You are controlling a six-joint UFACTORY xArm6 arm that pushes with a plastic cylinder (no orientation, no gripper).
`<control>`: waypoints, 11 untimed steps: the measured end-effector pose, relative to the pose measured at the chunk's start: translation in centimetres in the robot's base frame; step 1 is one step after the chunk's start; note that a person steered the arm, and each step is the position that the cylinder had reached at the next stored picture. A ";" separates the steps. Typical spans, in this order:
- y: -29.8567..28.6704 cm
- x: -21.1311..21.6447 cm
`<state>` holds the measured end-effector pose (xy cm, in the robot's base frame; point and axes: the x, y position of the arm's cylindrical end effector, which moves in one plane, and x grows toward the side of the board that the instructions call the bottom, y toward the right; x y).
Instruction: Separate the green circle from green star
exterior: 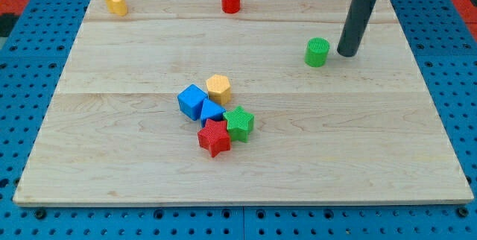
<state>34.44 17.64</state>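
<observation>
1. A dark rod descends from the view's top right onto a pale wooden board (373, 158), its tip (347, 54) resting on the surface just to the view's right of the green circle (317, 52); a narrow strip of bare wood shows between the two, so they appear apart rather than touching.

2. The arm carries no claw at all: it ends in the plain rod, so there is nothing to open, close or grip.

3. The green circle, a short upright cylinder, stands alone in the board's upper right part, well apart from the green star (239, 123), which sits near the board's middle, slightly toward the view's bottom.

4. The green star belongs to a tight cluster. The red star (215, 137) presses against it on the view's lower left, and a blue triangular block (211, 111) sits just beside it on the upper left.

5. A blue cube (192, 101) lies at the cluster's left edge, touching the blue triangular block, while an orange hexagonal block (218, 88) caps the group at the top.

6. Along the board's far edge, a red cylinder (230, 0) stands near the top centre and a yellow block (115, 3), its exact shape hard to make out, sits toward the top left corner.

7. The board lies on a blue perforated base (238, 225).
</observation>
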 end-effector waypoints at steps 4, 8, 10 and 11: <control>-4.3 0.1; -3.8 -7.8; -10.2 -8.1; -8.9 -9.7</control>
